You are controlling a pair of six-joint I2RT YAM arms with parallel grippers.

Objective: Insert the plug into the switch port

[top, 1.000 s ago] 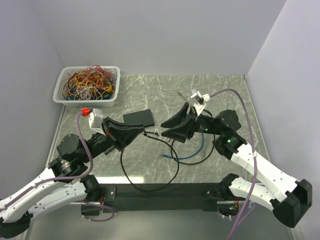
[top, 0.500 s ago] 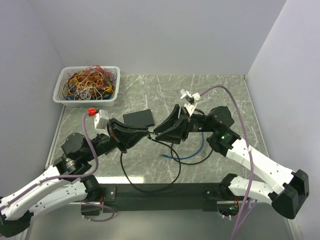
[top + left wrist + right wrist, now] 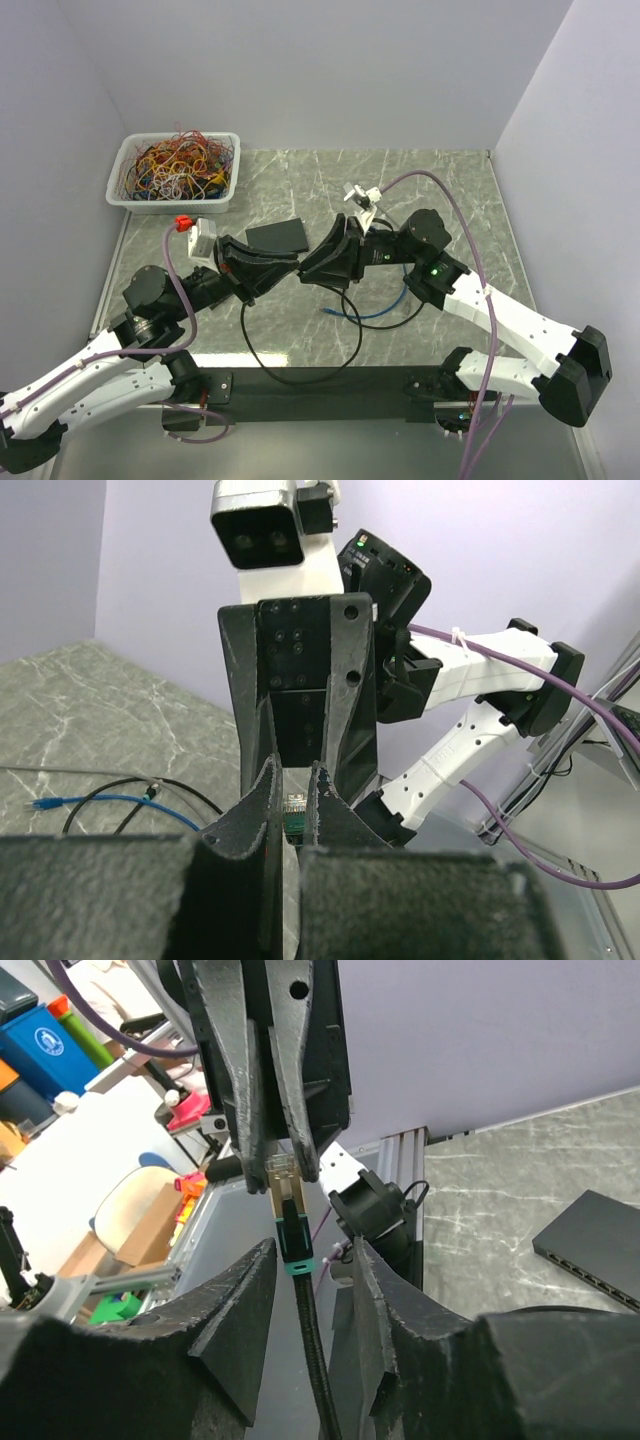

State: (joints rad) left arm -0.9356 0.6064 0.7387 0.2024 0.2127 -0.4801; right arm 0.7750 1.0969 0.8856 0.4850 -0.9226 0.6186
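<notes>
We see the left end effector [image 3: 293,788] clenched on the clear plug with a green boot [image 3: 285,1188], which trails a black cable [image 3: 315,1380]. The plug sits just off the near-right corner of the flat black network switch [image 3: 278,236], apart from it. The right end effector [image 3: 312,1260] faces the left one, released, its fingers [image 3: 240,1310] straddling the boot without touching. The switch lies flat on the grey marble-patterned worktop [image 3: 430,190]. Beyond the switch's far-left side stands a white bin of tangled wires [image 3: 170,204].

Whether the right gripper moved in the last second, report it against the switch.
Yes. The right gripper has moved left, toward the black switch, which stayed put; its fingertips now reach the left gripper.
</notes>
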